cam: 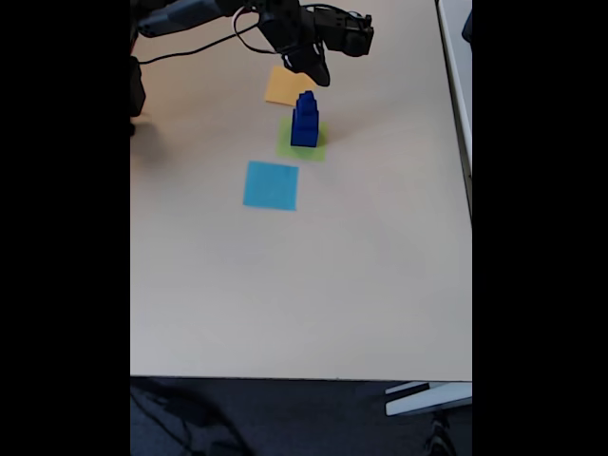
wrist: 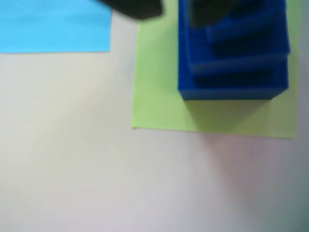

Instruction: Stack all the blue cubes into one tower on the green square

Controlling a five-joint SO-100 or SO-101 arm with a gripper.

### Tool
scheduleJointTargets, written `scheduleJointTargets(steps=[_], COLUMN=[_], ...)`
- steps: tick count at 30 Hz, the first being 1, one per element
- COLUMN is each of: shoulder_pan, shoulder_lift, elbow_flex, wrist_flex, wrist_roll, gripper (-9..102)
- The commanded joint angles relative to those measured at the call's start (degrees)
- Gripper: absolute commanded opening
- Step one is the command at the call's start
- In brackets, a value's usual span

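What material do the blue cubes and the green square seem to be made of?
The blue cubes look like matte foam or plastic: solid colour, no shine, clean edges; blur leaves it open. The green square looks like thin paper or card: it lies flat on the table, with no visible thickness and a dull surface.

Wrist view blurred – blue cubes (wrist: 231, 72) tower top cut off; tool (wrist: 166, 9) dark smear.

This looks like an office or a lab bench set up for robot trials, though the fixed view is too narrow to say which. A plain pale counter (cam: 304, 285) carries flat paper squares laid out as markers, with the light blue square (cam: 271, 184) as the landmark. Below the counter's near edge lies dark carpet-like floor (cam: 285, 418), and loose black cables (cam: 190, 52) trail above the square.
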Motion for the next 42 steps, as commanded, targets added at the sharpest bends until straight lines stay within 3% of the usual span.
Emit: scheduleJointTargets(steps=[1,12,42], shoulder_pan=[-0.70,-1.93,-4.75], shoulder_lift=[8.35,11.16,16.26], elbow_flex=[1.32,2.55,15.64], wrist_flex=[0.62,3.87,2.02], wrist_roll=[-0.26,-0.88,-3.87], gripper=[0,0,0])
